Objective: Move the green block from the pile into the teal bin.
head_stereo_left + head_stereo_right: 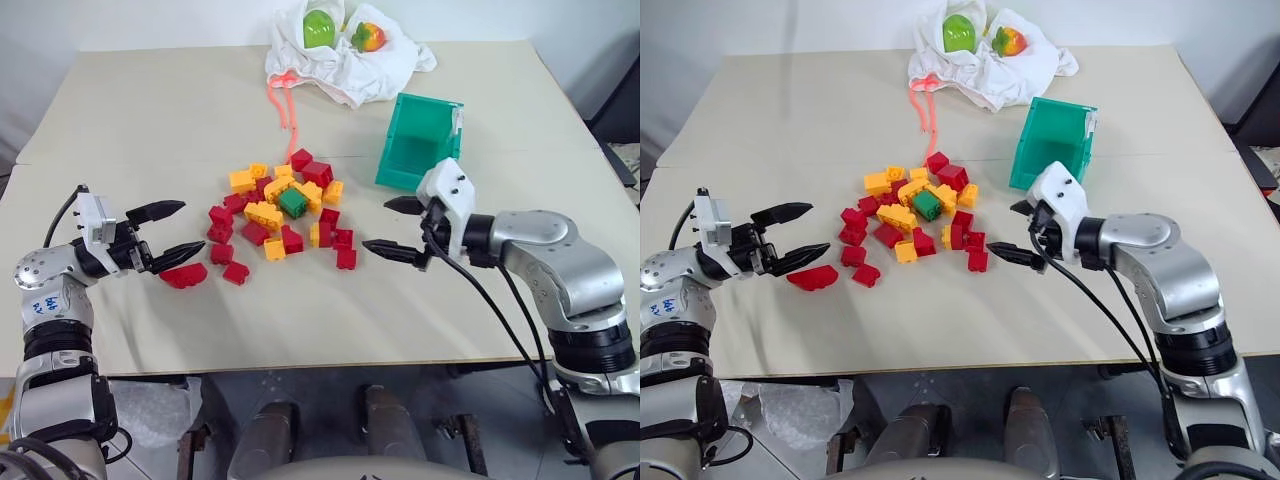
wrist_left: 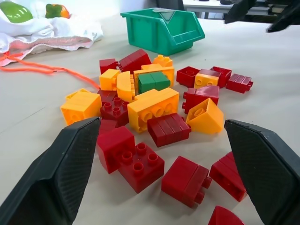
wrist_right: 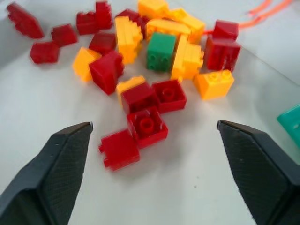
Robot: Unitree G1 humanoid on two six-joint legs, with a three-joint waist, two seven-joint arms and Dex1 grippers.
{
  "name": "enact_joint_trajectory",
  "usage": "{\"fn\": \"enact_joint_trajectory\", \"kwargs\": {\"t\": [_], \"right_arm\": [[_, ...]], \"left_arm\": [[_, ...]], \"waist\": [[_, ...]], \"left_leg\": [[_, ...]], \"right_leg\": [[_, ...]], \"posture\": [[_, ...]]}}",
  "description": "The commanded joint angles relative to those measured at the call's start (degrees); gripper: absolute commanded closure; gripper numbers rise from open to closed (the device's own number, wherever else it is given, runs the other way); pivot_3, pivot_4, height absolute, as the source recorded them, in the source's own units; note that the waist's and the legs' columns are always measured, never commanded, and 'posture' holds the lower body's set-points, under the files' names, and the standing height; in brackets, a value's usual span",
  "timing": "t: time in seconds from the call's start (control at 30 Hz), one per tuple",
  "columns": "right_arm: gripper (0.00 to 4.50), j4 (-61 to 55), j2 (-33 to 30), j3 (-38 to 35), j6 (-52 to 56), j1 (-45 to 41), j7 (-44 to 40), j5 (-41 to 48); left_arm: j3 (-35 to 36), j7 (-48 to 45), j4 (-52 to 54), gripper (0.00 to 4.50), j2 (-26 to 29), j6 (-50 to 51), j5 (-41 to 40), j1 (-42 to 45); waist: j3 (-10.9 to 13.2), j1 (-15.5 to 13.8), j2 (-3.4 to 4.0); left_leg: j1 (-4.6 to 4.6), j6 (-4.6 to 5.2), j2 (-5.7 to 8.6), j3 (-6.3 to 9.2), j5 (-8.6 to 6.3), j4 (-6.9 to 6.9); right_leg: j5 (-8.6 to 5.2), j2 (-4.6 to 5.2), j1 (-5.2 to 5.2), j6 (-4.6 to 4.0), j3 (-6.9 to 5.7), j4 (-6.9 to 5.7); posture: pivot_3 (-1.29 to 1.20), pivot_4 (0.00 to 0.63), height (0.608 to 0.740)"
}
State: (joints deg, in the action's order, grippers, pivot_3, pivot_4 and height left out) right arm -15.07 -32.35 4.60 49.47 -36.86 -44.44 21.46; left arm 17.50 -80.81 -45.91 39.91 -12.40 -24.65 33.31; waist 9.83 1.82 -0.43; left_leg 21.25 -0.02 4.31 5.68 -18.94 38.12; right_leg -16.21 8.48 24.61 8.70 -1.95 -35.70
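While both grippers, left (image 1: 172, 232) and right (image 1: 394, 228), gape empty, the small dark-green studded plastic brick (image 1: 292, 203) seems wedged among yellow bricks (image 1: 265, 215); approach from above.

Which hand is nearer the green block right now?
The right hand. It hovers open just off the pile's edge on the teal bin's side of the green block. The left hand, also open, sits farther away beyond the pile's opposite edge.

Silver arms, white wrist housings, black cables, black fingers (image 1: 165, 210)
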Motion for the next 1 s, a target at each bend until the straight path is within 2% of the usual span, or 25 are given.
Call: {"fn": "enact_joint_trajectory", "kwargs": {"t": [0.03,0.17,0.23,0.33,0.63,0.77,1.0], "right_arm": [[0.04,1.5,5.9,2.7,3.1,-5.3,6.0,-1.1],[0.04,6.5,11.3,5.6,5.1,-9.2,10.4,-3.2],[0.04,17.7,17.9,9.3,2.7,-14.0,14.9,-7.3],[0.04,30.7,24.1,11.3,-3.0,-18.5,18.1,-11.3],[0.04,54.4,32.7,11.1,-14.8,-26.6,18.8,-16.3],[0.04,59.2,34.5,12.1,-16.6,-28.2,16.4,-18.2],[0.04,53.5,33.4,18.9,-10.8,-25.8,4.3,-20.7]], "left_arm": [[0.6,0.4,1.7,0.0,0.1,0.7,-0.8,-0.2],[0.8,0.3,2.7,0.0,-0.1,1.0,-1.0,-0.7],[0.8,0.3,2.9,0.0,-0.2,0.8,-0.8,-1.0],[0.9,0.5,4.0,0.0,-0.4,1.1,-1.0,-2.0],[1.5,2.5,8.3,0.0,-0.7,2.4,-1.6,-5.7],[1.8,3.3,10.4,0.0,-0.7,3.0,-2.0,-7.3],[2.5,4.8,13.6,0.0,-0.4,4.0,-2.8,-9.8]], "waist": [[0.0,-0.1,0.0],[0.0,-0.3,0.0],[0.0,-0.1,0.0],[0.0,0.4,0.01],[0.0,1.7,0.0],[0.0,2.3,0.01],[0.0,3.0,0.09]], "left_leg": [[-0.01,-0.02,-0.01,-0.01,0.01,-0.01],[0.01,-0.01,0.01,0.03,0.01,-0.02],[0.02,0.02,0.07,0.03,-0.01,-0.01],[0.01,-0.01,0.03,0.02,0.01,0.01],[-0.01,-0.03,0.03,0.08,0.02,-0.03],[-0.08,-0.08,-0.01,0.07,0.04,-0.03],[-0.14,-0.09,-0.03,0.07,0.04,-0.04]], "right_leg": [[0.01,0.0,0.02,-0.02,0.01,-0.03],[0.01,0.01,0.02,-0.03,-0.02,-0.01],[0.02,0.05,0.01,-0.03,-0.01,-0.01],[0.02,0.0,0.04,-0.02,0.0,-0.04],[0.03,0.0,0.08,-0.07,-0.01,-0.16],[0.03,-0.03,0.05,-0.07,0.02,-0.19],[0.03,-0.06,0.03,-0.07,0.11,-0.23]], "posture": [[0.0,0.15,0.74],[0.0,0.15,0.74],[0.0,0.15,0.74],[0.0,0.15,0.74],[0.0,0.15,0.74],[0.0,0.15,0.74],[0.0,0.15,0.74]]}}
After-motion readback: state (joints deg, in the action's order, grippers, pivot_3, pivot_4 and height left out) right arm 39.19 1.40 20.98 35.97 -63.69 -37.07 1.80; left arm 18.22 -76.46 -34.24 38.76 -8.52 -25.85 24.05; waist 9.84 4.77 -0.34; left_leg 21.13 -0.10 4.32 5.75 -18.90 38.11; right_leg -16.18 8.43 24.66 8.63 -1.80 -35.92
